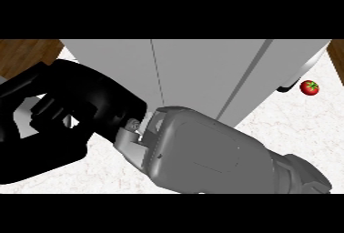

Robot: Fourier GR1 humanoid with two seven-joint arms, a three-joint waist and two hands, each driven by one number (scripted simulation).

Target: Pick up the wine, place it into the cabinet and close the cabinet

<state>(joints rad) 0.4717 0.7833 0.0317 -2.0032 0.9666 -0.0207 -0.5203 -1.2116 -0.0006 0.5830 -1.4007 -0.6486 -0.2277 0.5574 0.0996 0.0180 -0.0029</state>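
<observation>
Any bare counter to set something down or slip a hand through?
Free: white marble counter right of the grey cabinet, below the small red tomato. Narrow patch lower left, between the black right hand and grey forearm. Crowded: cabinet front, filled by both.

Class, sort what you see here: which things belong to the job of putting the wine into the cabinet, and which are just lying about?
For the job: cabinet; right robot hand. No wine shows in this view.
Lying about: tomato, on the counter beside the cabinet.
</observation>
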